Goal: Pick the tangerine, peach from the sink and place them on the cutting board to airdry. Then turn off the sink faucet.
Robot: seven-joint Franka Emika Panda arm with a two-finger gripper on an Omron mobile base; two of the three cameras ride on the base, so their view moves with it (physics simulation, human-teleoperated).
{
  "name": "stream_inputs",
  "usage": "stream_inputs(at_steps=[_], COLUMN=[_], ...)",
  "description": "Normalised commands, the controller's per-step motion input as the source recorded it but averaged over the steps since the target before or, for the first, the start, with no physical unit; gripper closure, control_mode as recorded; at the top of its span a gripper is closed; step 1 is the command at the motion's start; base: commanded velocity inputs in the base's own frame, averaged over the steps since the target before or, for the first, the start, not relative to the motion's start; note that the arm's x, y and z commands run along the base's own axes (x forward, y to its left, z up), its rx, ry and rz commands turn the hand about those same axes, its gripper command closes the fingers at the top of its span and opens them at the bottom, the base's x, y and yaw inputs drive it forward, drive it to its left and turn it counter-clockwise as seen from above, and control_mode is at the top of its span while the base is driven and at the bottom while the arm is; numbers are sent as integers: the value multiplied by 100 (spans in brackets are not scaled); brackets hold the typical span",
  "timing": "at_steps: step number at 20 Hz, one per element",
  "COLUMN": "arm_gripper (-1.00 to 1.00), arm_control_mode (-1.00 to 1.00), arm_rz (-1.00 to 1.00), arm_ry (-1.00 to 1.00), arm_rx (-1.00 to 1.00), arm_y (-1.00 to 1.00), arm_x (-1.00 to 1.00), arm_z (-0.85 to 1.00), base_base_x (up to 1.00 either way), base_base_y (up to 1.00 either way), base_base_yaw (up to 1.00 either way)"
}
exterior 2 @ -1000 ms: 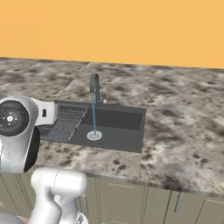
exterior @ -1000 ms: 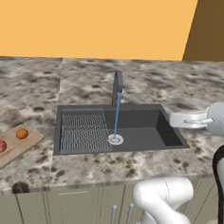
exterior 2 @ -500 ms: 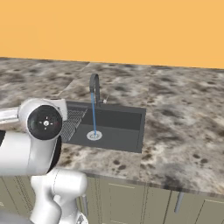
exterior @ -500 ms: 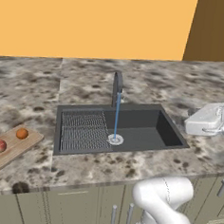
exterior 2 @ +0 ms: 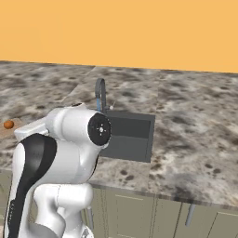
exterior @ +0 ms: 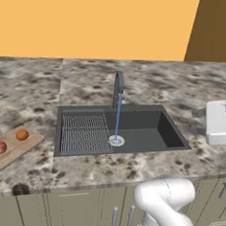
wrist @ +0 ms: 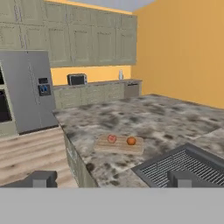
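Tangerine: the tangerine point(exterior: 22, 135) is seen at the left edge of the left base view, resting on the cutting board point(exterior: 13, 149), toward its upper end.
Peach: the peach point(exterior: 0, 147) is set on the same board, lower left of the tangerine, the two apart.
Cutting board: it is laid on the table point(exterior: 88, 86), left of the sink point(exterior: 142, 134) and apart from it.
Sink: a ribbed grid is seen in its left half, with a silver drain near the middle.
Sink faucet: the sink faucet point(exterior: 118, 89) is placed upright at the rear rim, centre of the frame; a thin blue stream is seen falling from it to the drain.
Hand: the hand point(wrist: 111, 179) is spread wide with nothing held; in the hand view the board with both fruits is framed between its fingertips point(wrist: 41, 178).
Arm: the white wrist is seen at the right edge of the left base view, above the table.
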Motion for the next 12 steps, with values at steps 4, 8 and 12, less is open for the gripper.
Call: stream_inputs(at_steps=[4, 8, 12], arm_gripper=[-100, -100, -100], arm_control_mode=[-100, -100, -100], arm_rz=[5, 7, 15], arm_ry=[0, 0, -1], arm_rx=[0, 0, 0], arm_y=[0, -4, -14], arm_x=[35, 44, 39], arm_z=[-2, -18, -24], base_base_x=[0, 0, 0], base_base_y=[0, 0, 0], base_base_yaw=[0, 0, 0])
